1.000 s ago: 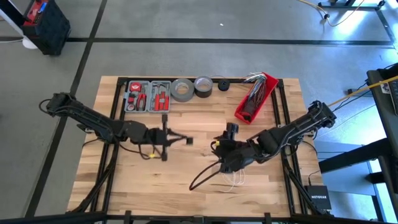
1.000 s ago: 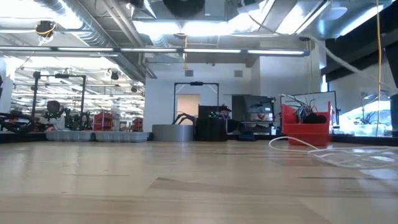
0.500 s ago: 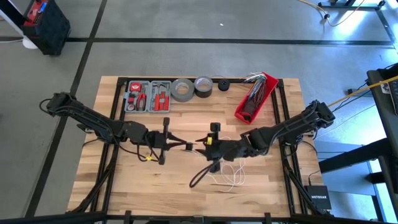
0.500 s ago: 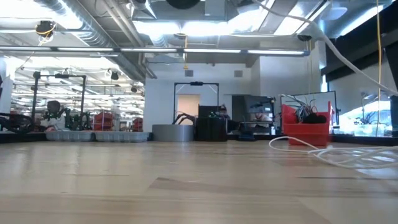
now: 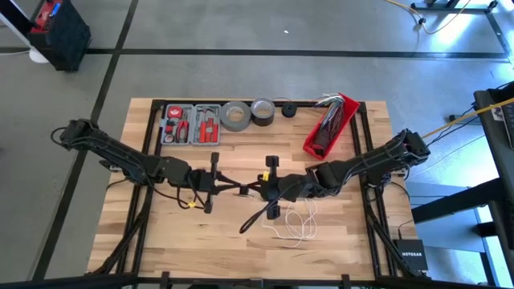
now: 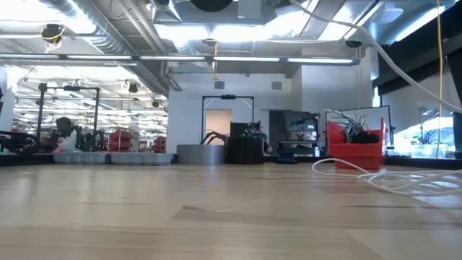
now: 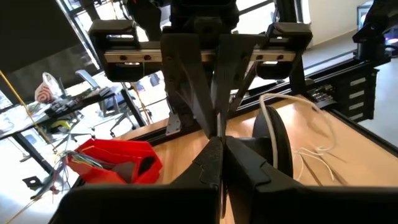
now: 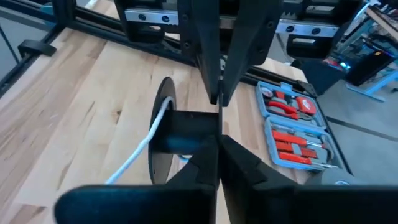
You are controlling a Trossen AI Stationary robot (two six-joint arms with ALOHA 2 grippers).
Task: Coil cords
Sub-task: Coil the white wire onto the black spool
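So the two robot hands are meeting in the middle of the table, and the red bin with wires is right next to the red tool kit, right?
Not quite. The left gripper and right gripper do meet mid-table, but the red bin is not next to the tool kit. The high view shows two tape rolls between them, with the bin toward the table's right side.
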